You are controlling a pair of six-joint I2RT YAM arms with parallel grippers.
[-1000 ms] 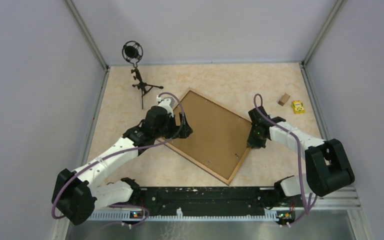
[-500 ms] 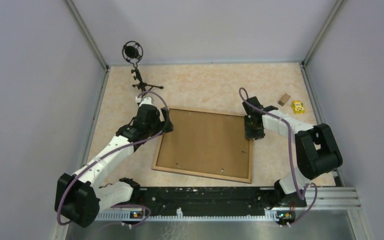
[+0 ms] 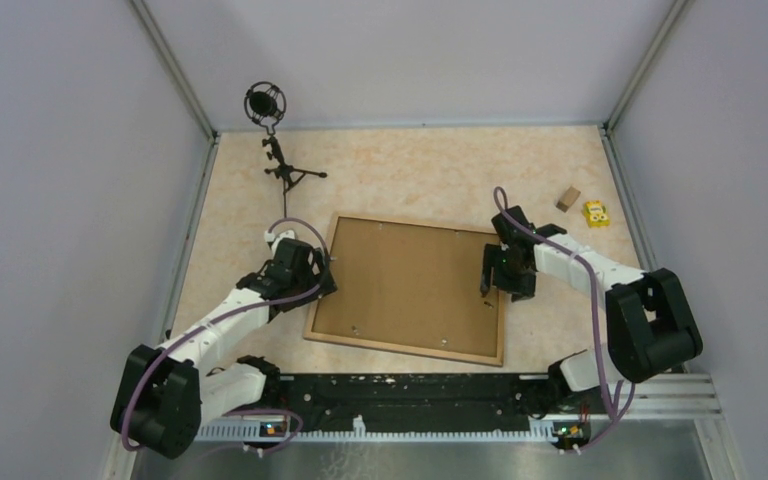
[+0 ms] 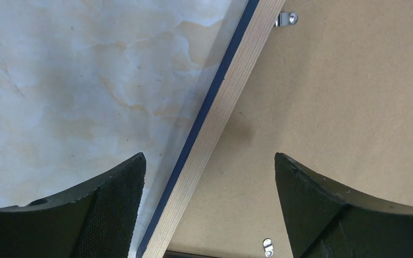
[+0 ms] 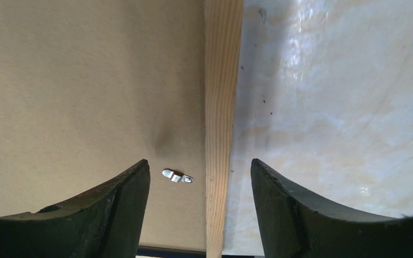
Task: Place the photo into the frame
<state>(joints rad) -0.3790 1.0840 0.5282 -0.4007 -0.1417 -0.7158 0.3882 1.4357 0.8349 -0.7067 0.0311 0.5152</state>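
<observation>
Frame (image 3: 405, 350) swung square; left gripper (image 4: 208, 156) and right gripper (image 5: 199, 161) straddle its rails, spread wide.

Frame (image 4: 220, 115) lay back-up, front face hidden against tabletop (image 3: 410, 170) under backing board (image 3: 410, 280). Wrist views cut off its rails. Yellow item (image 3: 595, 213) far right was too small to identify.
</observation>
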